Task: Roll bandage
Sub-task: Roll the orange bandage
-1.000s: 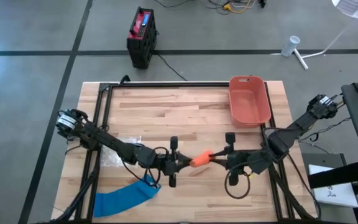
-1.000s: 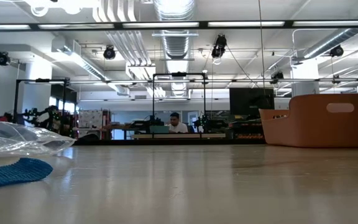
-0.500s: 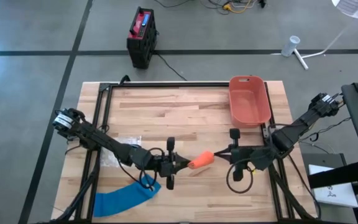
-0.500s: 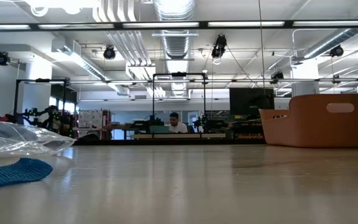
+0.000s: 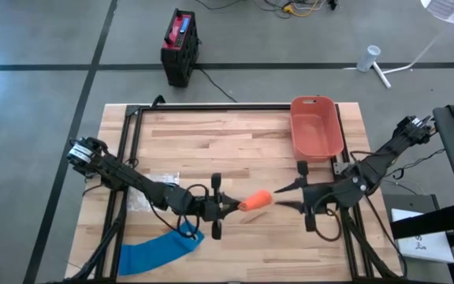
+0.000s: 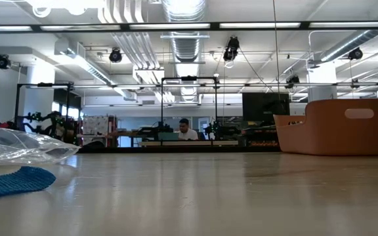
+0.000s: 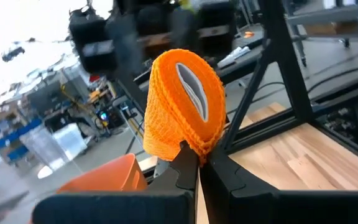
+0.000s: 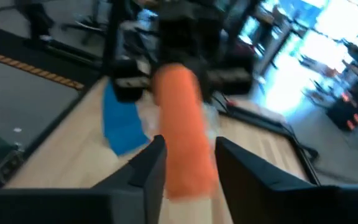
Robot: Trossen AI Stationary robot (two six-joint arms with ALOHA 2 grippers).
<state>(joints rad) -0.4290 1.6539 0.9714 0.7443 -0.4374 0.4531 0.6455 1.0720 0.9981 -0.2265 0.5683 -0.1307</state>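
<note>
An orange bandage roll (image 5: pixel 256 201) hangs above the table's middle, with my left gripper (image 5: pixel 233 207) shut on it. In the left wrist view the roll (image 7: pixel 182 102) shows its hollow end. My right gripper (image 5: pixel 280 196) stands open just right of the roll, its fingers apart from it. In the right wrist view the roll (image 8: pixel 182 134) shows ahead, between the two fingers. A blue bandage (image 5: pixel 158 252) lies flat at the near left, partly under my left arm. My left gripper pinches the lower edge of the roll's left end (image 7: pixel 194 144) between its two fingertips (image 7: pixel 185 163). The fingers come level from the table's left. The roll sticks out past them toward the right, clear of the table.
A crumpled clear wrapper (image 5: pixel 152 189) lies left of centre, next to the blue bandage (image 6: pixel 15 180). An orange bin (image 5: pixel 316 126) stands at the far right. A black frame (image 5: pixel 211 107) runs along the far and side edges. A person sits far off in the room.
My right gripper has let go of the roll's right end, drawn back toward the table's right edge and opened. The roll has stayed in my left gripper, clear of the table.
</note>
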